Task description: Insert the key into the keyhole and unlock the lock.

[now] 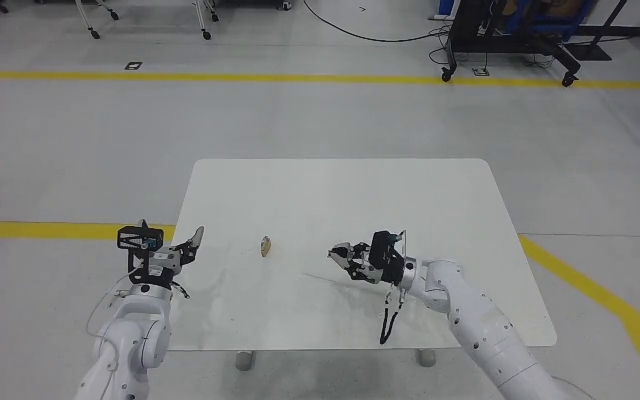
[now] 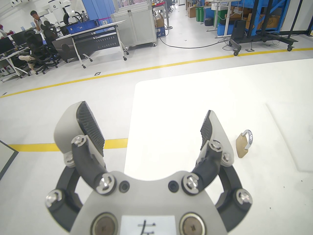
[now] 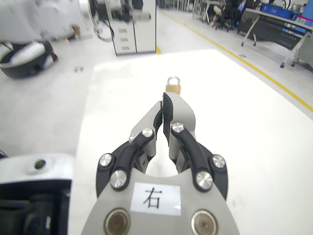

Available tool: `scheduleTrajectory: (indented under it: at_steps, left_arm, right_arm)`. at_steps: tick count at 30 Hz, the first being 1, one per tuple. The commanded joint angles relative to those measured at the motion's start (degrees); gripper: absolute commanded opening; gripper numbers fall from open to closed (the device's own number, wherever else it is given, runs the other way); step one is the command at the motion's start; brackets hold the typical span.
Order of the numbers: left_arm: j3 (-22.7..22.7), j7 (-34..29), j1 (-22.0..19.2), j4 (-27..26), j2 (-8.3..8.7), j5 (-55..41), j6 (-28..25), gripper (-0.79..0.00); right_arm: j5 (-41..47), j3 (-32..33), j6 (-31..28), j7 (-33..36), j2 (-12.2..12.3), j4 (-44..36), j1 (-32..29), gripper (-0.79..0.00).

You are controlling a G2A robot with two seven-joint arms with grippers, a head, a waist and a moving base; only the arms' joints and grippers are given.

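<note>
1. On the white rectangular table (image 1: 450, 200), top view: small brass padlock w/ silver shackle (image 1: 266, 245) sits left of centre, betw. the two arms. The left gripper (image 1: 192, 243) is at the table's left edge, near the padlock. The right gripper (image 1: 340, 252) is on the other side, apart from it.
2. Left wrist view: the left gripper (image 2: 146, 108) has its fingers spread wide. The padlock (image 2: 242, 146) is on the table beside one finger, not touching.
3. Right wrist view: the right gripper (image 3: 163, 99) has its fingers pressed together; can't tell if anything is pinched. The padlock (image 3: 173, 88) is just past the tips, shackle pointing away.
</note>
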Motion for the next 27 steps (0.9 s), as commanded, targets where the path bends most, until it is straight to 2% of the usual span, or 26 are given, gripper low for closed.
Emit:
scheduleTrajectory:
  at_steps: [1,8,10,12,14,15,17,19,21,22,23,27]
  left_arm:
    - [0.0,0.0,0.0,0.0,0.0,0.0,0.0,0.0]
    - [0.0,0.0,0.0,0.0,0.0,0.0,0.0,0.0]
    - [-0.1,0.3,0.0,0.0,-0.38,-12.4,-5.1,0.0]
    - [-0.9,-2.0,-1.1,0.5,-0.45,-19.7,-8.5,0.0]
    - [-0.4,-6.9,-3.0,1.7,-0.71,-33.9,-14.1,0.0]
    - [-0.1,-9.9,-4.2,2.4,-0.79,-40.3,-16.0,0.0]
    - [1.3,-18.6,-6.9,4.3,-0.87,-54.0,-19.6,0.0]
    - [3.3,-28.7,-10.1,6.7,-0.9,-67.1,-21.1,0.0]
    - [6.0,-42.2,-14.0,9.5,-0.82,-79.7,-19.0,0.0]
    - [6.4,-46.9,-16.1,10.7,-0.72,-83.5,-17.8,0.0]
    - [6.4,-48.4,-16.8,11.2,-0.67,-84.6,-17.4,0.0]
    - [6.4,-48.4,-16.8,11.2,-0.67,-84.6,-17.4,0.0]
  right_arm:
    - [3.9,0.4,-3.9,-2.4,0.0,1.6,0.1,-0.785]
    - [4.5,0.5,-4.8,-2.6,0.1,2.1,0.3,-0.785]
    - [4.5,0.5,-4.8,-2.6,0.1,2.1,0.3,-0.785]
    - [4.5,0.5,-4.8,-2.6,0.1,2.1,0.3,-0.785]
    - [6.7,0.4,-3.6,-1.6,0.0,2.8,-0.6,-0.785]
    - [9.1,-0.1,-4.8,-1.7,-0.2,3.0,-0.8,-0.785]
    - [14.1,-1.9,-4.8,-2.1,-0.4,3.3,-0.8,-0.785]
    - [18.9,-4.2,-4.8,-2.0,-0.4,3.9,-0.4,-0.785]
    - [22.6,-6.2,-4.8,-1.3,-0.3,4.6,0.5,-0.785]
    - [24.7,-7.1,-4.8,-1.0,-0.2,4.8,0.8,-0.785]
    - [26.2,-7.7,-4.8,-0.6,0.0,5.1,1.2,-0.785]
    - [26.2,-7.7,-4.8,-0.6,0.0,5.1,1.2,-0.785]
